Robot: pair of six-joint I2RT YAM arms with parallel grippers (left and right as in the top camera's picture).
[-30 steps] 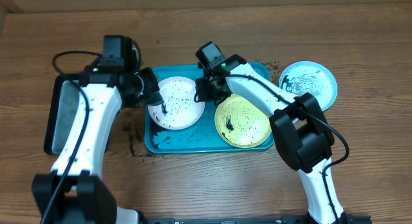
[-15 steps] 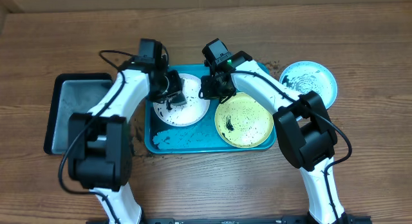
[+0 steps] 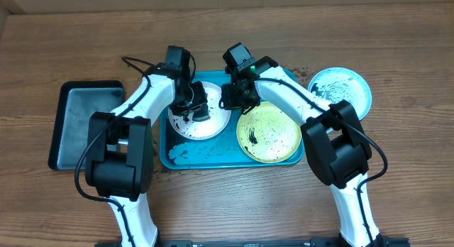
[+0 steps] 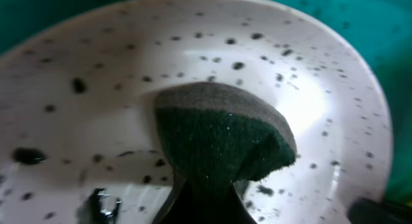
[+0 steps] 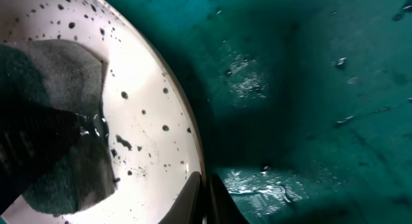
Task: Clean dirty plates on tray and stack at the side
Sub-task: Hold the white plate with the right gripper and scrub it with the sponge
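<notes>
On a wooden table (image 3: pixel 227 34), the left gripper (image 3: pixel 193 105), clamped on a dark green sponge (image 4: pixel 222 140), presses it onto the dirt-speckled white plate (image 3: pixel 213 126). The right gripper (image 3: pixel 234 98), jaws closed together, sits at that plate's right rim; whether it pinches the rim cannot be told. The white plate lies in the left half of the teal tray (image 3: pixel 191 155), the lime-rimmed plate (image 3: pixel 273 137) beside it. A light teal plate (image 3: pixel 347 87) rests on the table just right of the tray, and a grey tray (image 3: pixel 85 126) lies to its left.
</notes>
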